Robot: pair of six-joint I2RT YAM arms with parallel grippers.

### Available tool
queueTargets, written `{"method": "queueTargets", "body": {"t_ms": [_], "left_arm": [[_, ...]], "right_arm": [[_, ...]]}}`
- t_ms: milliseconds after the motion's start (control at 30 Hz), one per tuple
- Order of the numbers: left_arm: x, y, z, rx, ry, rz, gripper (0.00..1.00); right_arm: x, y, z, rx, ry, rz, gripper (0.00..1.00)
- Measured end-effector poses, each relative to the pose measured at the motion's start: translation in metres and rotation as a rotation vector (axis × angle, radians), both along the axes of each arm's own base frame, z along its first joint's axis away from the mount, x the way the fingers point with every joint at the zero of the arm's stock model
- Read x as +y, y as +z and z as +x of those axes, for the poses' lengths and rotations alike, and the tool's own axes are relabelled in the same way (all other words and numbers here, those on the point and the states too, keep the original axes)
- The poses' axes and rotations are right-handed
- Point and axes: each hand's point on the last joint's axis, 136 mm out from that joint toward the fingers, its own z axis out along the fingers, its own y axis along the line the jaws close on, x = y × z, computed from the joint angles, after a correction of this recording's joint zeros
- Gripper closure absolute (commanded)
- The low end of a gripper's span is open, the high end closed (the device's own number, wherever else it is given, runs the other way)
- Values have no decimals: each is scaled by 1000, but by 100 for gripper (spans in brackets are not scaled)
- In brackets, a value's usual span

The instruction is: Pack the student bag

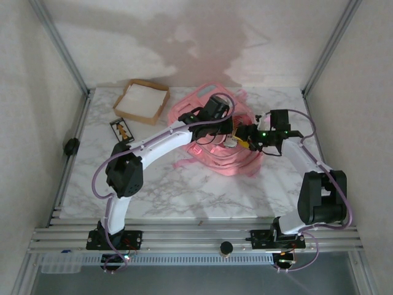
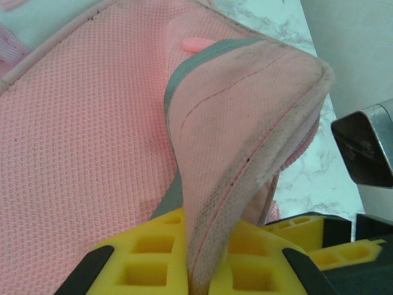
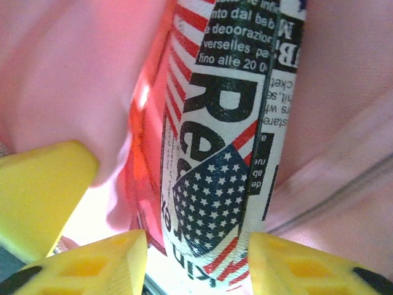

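The student bag (image 1: 224, 161), pink and large, lies at the middle right of the marble table (image 1: 172, 190). My left gripper (image 2: 199, 270) is shut on a raised fabric edge of the bag (image 2: 245, 123) and holds it up. My right gripper (image 3: 196, 258) reaches into the bag's opening from the right. A packet printed with stars and stripes (image 3: 221, 123) stands between its yellow fingers (image 3: 92, 264). A narrow gap shows beside the left finger, so the jaws stand open around the packet. In the top view both grippers meet over the bag: left gripper (image 1: 233, 128), right gripper (image 1: 245, 140).
A shallow cardboard box with white paper (image 1: 142, 101) sits at the back left. A small dark card pack (image 1: 121, 130) lies in front of it. Metal frame posts (image 1: 61, 46) and white walls bound the table on three sides.
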Motion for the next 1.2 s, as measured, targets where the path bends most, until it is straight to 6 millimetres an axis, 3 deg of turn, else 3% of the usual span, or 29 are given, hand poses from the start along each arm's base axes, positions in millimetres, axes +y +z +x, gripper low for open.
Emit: {"method": "queueTargets", "body": {"t_ms": [100,367,533,600,667,733,933,1033,1200], "left_arm": [[-2,1,-1,10,3,-17,100],[5,0,7,10,44,-16,100],[3,3,7,-2,42,-24,99],[1,2,4,-2,31,-18,91],[-1,0,0,1,13,-9,74],[-7,2,-5,4,-19,-27,60],[-27,13,-24,19,-148,-116,45],[-18,18,-38,37,-168,-157,42],[29,52,-49,5,-113,-234,39]], "right_arm": [[7,1,10,-9,-5,38,67],[30,-12,31,9,-16,103,71],[21,-9,35,-20,-51,64,66],[10,-6,36,-41,-66,45,63],[-7,1,37,-79,-99,5,56],[-24,10,36,-119,-132,-46,54],[-53,28,27,-198,-179,-204,51],[-58,30,17,-207,-179,-279,49],[-42,34,-4,-223,-120,-383,45]]}}
